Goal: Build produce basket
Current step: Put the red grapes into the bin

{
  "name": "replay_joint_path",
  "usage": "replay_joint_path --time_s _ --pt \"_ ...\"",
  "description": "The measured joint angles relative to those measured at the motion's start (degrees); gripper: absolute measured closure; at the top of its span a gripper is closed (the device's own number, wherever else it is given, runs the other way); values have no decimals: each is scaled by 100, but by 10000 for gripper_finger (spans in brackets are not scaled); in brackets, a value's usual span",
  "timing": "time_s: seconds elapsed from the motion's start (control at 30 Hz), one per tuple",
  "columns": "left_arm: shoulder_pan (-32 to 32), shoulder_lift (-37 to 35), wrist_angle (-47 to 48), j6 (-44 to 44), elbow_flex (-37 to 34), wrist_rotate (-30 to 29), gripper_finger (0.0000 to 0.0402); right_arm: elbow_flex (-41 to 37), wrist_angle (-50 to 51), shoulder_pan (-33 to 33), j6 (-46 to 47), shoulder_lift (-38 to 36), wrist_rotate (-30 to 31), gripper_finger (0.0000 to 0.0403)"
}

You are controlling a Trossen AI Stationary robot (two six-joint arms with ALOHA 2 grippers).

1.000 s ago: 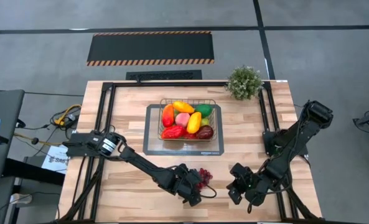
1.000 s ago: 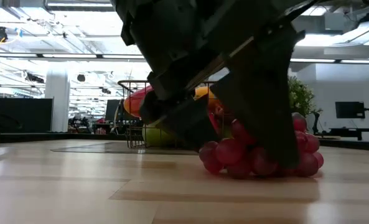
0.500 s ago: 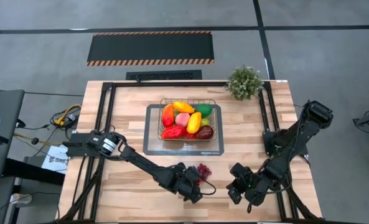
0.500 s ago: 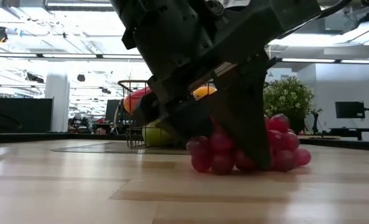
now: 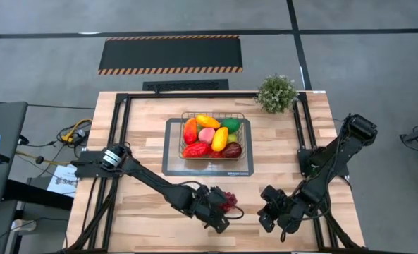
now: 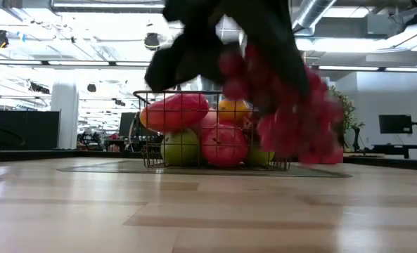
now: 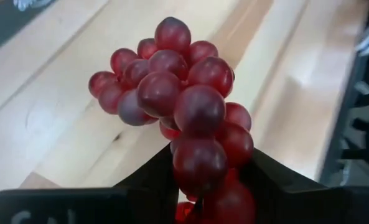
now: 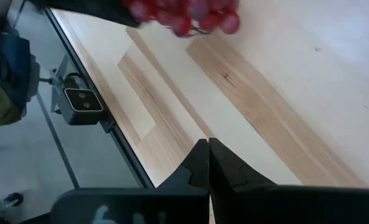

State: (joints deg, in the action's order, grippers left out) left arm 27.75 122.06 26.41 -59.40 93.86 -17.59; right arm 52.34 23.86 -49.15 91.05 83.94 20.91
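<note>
In the high view the left arm reached from the left edge of the frame toward the lower middle, where the left gripper had its jaws closed on the grape bunch. The left wrist view showed the dark red grapes pinched at their lower end between the two dark fingers, with the wooden surface beneath them. In the low view the grape bunch hung blurred, clear of the surface, in front of the basket.

At the upper middle of the high view the wire basket stood on a flat grey tray, filled with the other produce in red, orange, yellow, green, pink and maroon. A potted plant stood near the surface's upper right corner.

Toward the lower right, the right gripper hung near the surface's front edge, well apart from the grapes; the right wrist view showed its jaws pressed together, holding nothing.
</note>
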Motion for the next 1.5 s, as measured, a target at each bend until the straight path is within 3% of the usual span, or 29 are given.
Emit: replay_joint_path --time_s 0.3,0.7,1.17,1.5 --pt "-68 -766 90 4 4 -367 289 0 12 0 -97 0 -4 390" --pt "-1014 -1457 52 393 11 -873 289 0 13 15 -111 0 -2 390" --pt "-2284 -1498 -272 1243 11 -1165 289 0 14 15 -107 0 0 390" --pt "-2514 -1275 -279 1224 24 -1179 289 0 145 15 -103 0 0 390"
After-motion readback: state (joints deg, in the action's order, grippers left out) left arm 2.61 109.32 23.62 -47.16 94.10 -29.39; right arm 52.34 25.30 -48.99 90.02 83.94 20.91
